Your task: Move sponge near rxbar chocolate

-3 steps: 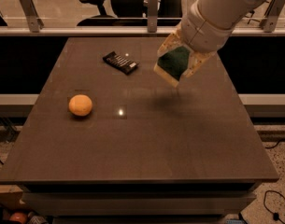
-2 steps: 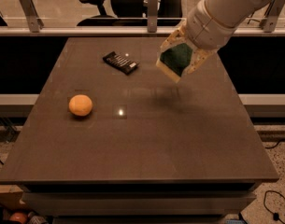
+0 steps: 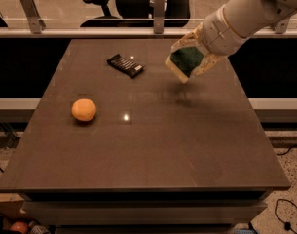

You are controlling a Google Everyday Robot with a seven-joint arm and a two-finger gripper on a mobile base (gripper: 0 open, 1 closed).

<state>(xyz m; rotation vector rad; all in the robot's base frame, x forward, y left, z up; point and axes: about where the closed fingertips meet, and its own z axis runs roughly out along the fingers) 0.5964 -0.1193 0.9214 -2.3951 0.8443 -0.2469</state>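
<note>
My gripper is over the far right part of the table and is shut on the sponge, dark green on top with pale yellow foam at its lower edge. It holds the sponge tilted, clear above the table top. The rxbar chocolate, a flat black bar with white lettering, lies on the table to the left of the sponge, a short way off. The arm comes in from the upper right.
A round orange fruit sits on the left part of the dark brown table. Behind the table runs a metal rail with an office chair beyond it.
The gripper with the sponge has moved a little towards the far side of the table. The bar and the orange have not moved.
</note>
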